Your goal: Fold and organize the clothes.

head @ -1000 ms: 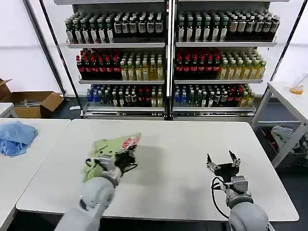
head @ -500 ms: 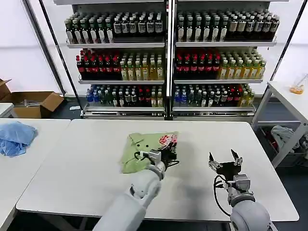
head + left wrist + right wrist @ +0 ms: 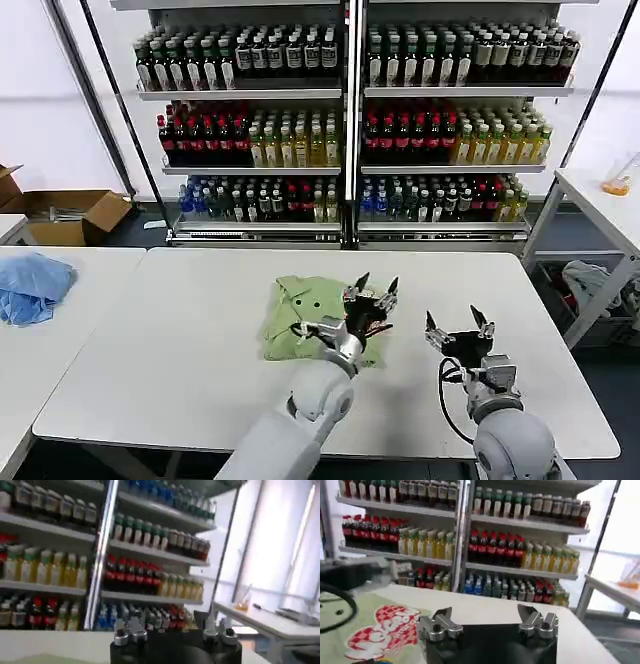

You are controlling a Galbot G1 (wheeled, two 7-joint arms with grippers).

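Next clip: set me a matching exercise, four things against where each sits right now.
Things:
1. polo shirt
2. left gripper
3. right gripper
4. blue cloth

Places:
A. on the side table at far left
B. folded, mid-table
C. open, over the shirt's right edge
D. open, above bare table right of the shirt

Pairs: 1-B, 2-C, 3-D, 4-A
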